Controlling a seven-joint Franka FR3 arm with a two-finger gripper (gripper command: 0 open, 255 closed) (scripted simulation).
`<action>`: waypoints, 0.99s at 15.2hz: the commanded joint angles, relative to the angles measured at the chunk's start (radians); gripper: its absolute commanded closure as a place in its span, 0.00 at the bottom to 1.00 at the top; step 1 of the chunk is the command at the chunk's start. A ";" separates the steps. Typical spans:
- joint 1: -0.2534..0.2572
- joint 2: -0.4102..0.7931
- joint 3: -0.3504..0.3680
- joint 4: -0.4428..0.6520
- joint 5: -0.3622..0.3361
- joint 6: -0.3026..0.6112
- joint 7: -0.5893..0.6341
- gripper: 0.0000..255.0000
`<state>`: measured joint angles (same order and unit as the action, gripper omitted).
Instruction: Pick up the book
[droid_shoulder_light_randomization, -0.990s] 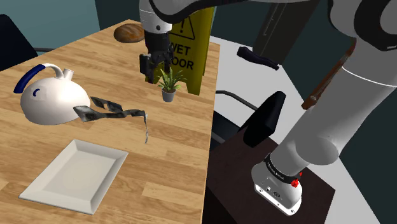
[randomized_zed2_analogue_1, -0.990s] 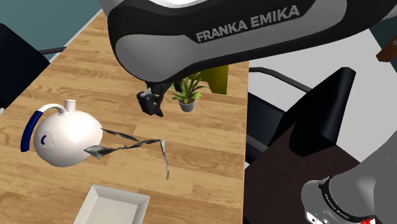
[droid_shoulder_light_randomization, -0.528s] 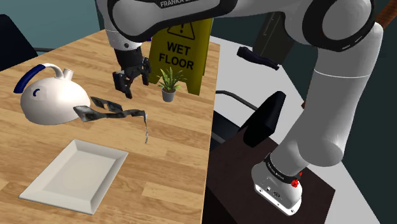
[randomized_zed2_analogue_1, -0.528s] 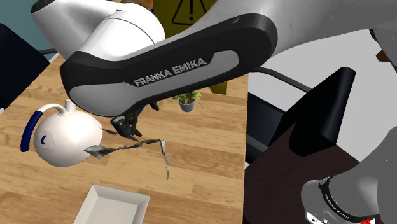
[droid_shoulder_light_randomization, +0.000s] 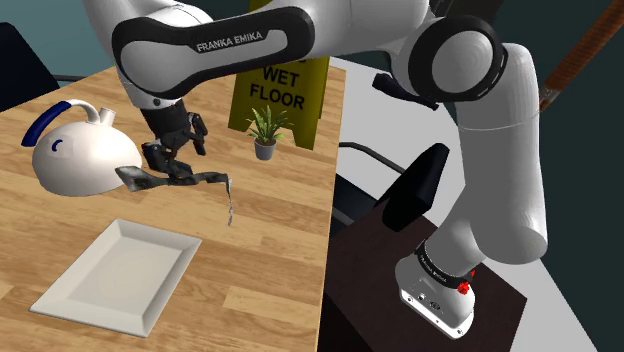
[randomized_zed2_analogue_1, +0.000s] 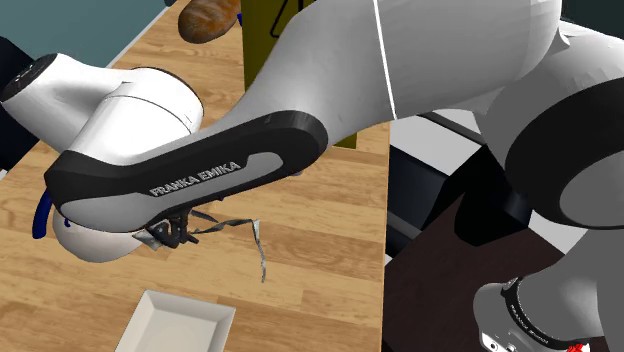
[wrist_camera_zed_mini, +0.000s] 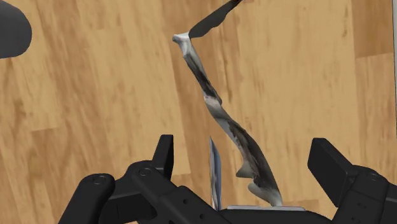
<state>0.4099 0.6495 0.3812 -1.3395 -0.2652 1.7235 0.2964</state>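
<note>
The book (droid_shoulder_light_randomization: 192, 178) is drawn as a thin, twisted grey-and-black strip lying on the wooden table (droid_shoulder_light_randomization: 270, 250), beside a white teapot. In the second exterior view the book (randomized_zed2_analogue_1: 238, 224) trails toward that view's right, with one end bent toward the table's edge. My black gripper (droid_shoulder_light_randomization: 170, 160) hangs low over the strip's end nearest the teapot, and its fingers stand apart. In the wrist view the book (wrist_camera_zed_mini: 219, 114) runs between the two fingers of the gripper (wrist_camera_zed_mini: 245, 156), and neither finger clasps it. The arm's forearm hides much of the gripper (randomized_zed2_analogue_1: 170, 232) in the second exterior view.
A white teapot (droid_shoulder_light_randomization: 75, 155) with a blue handle sits close to the gripper. A white rectangular tray (droid_shoulder_light_randomization: 120, 275) lies nearer the front. A small potted plant (droid_shoulder_light_randomization: 265, 130), a yellow wet-floor sign (droid_shoulder_light_randomization: 285, 95) and a bread loaf (randomized_zed2_analogue_1: 210, 18) stand further back. A black chair (droid_shoulder_light_randomization: 415, 185) is beyond the table's edge.
The arm has swung toward the shoulder view's left, from beside the potted plant to over the book's end by the teapot, and has come down lower. The book has not moved.
</note>
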 joint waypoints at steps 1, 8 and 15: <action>0.004 0.015 -0.002 0.000 -0.005 0.013 0.003 0.00; 0.006 0.039 -0.007 -0.026 -0.013 0.061 0.011 1.00; 0.005 0.039 -0.007 -0.025 -0.013 0.060 0.010 1.00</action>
<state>0.4152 0.6878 0.3740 -1.3641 -0.2785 1.7831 0.3067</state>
